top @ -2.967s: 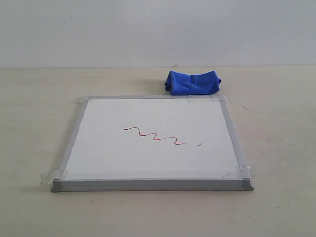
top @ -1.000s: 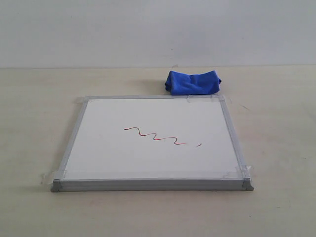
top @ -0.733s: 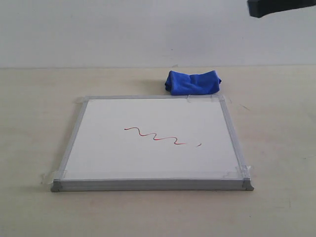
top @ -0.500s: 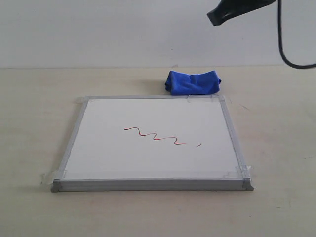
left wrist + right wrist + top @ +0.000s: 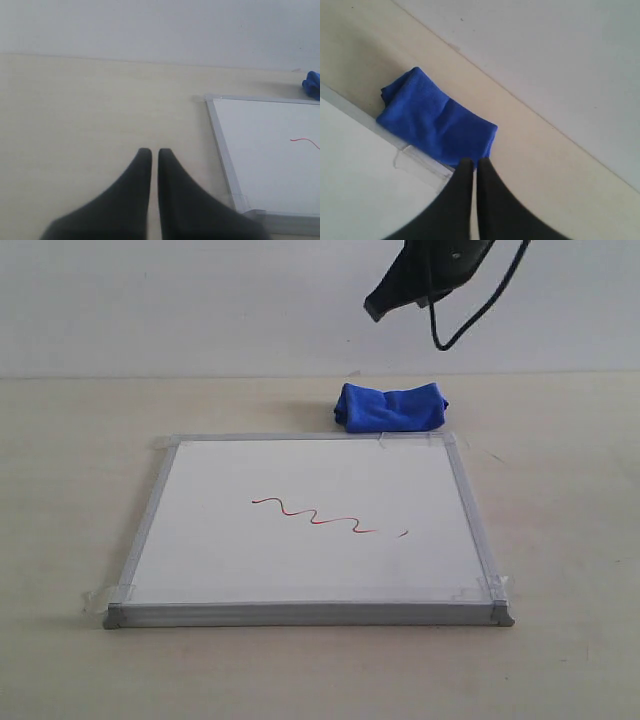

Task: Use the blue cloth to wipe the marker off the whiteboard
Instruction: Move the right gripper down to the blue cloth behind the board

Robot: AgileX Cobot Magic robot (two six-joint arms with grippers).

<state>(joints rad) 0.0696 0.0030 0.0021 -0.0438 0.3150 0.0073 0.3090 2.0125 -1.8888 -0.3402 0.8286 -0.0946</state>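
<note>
Just below the clenched, empty right pincer (image 5: 474, 161) lies the cloth (image 5: 437, 122), probably soft and light, best pinched across its bunched middle.

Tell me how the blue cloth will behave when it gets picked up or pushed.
The blue cloth looks soft and bunched, so it will likely droop when lifted. Its plush surface probably grips rather than slips. Pushed, it may crumple or slide, not roll, being low and lumpy.
</note>
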